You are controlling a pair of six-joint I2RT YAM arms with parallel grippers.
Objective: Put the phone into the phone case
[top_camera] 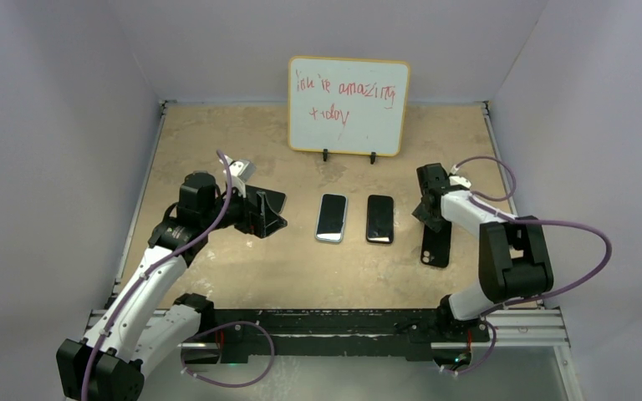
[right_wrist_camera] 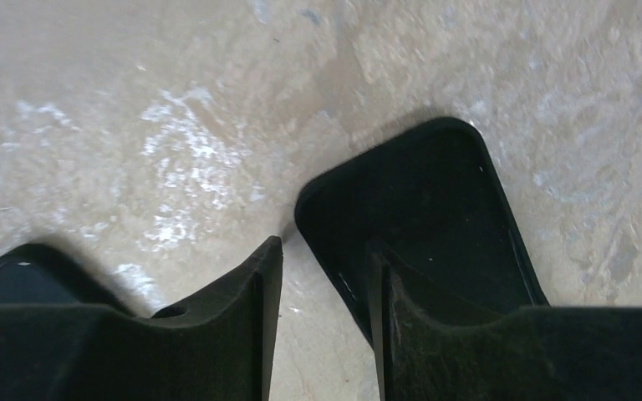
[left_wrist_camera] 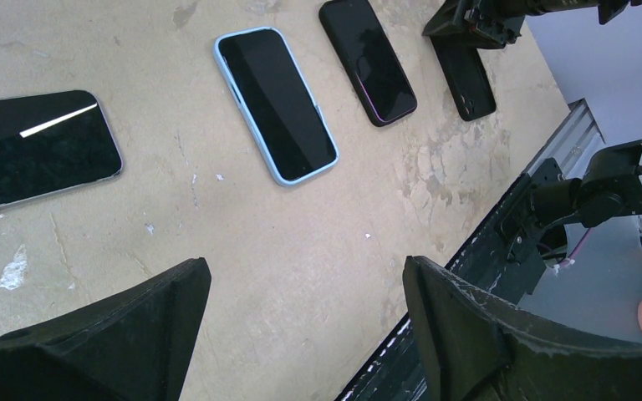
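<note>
Phone case [top_camera: 331,217] just left of phone [top_camera: 379,219] on table [top_camera: 217,134], whiteboard [top_camera: 349,105] behind both

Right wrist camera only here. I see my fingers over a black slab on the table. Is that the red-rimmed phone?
Observer: No. The red-rimmed phone lies flat to the left of that black slab, apart from it.
Operator: Where's the blue case?
Observer: The blue case lies just left of the phone, parallel to it, and its face looks dark and glossy.
Operator: And the other arm?
Observer: The left gripper hangs wide open beside a fourth phone, left of the case.
</note>
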